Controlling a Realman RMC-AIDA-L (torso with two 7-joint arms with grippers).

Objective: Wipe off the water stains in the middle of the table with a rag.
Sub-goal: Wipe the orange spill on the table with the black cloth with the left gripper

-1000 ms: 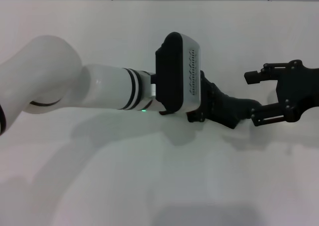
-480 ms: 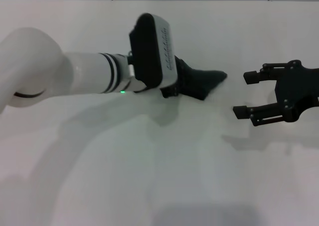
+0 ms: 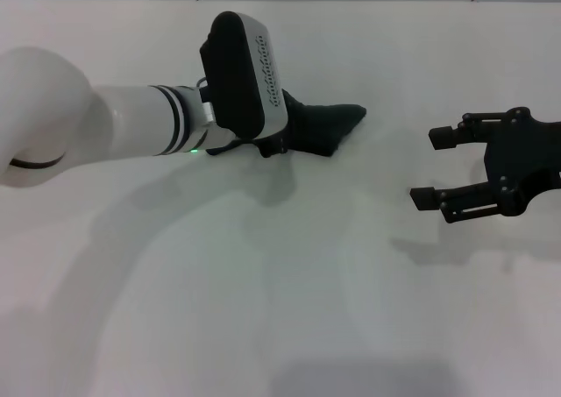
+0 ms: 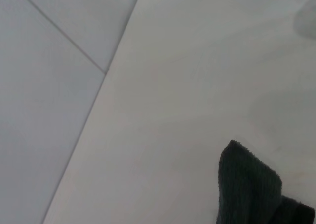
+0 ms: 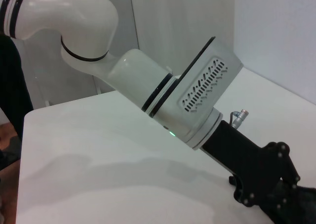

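Reaching in from my left, the left tool (image 3: 285, 138) holds the rag (image 3: 324, 127) low over the white tabletop (image 3: 289, 309) toward its far middle; its fingers are pinched nearly shut on the cloth. One dark corner of the rag pokes out ahead. Well apart to the right, the right tool (image 3: 434, 165) hovers with fingers spread, holding nothing.
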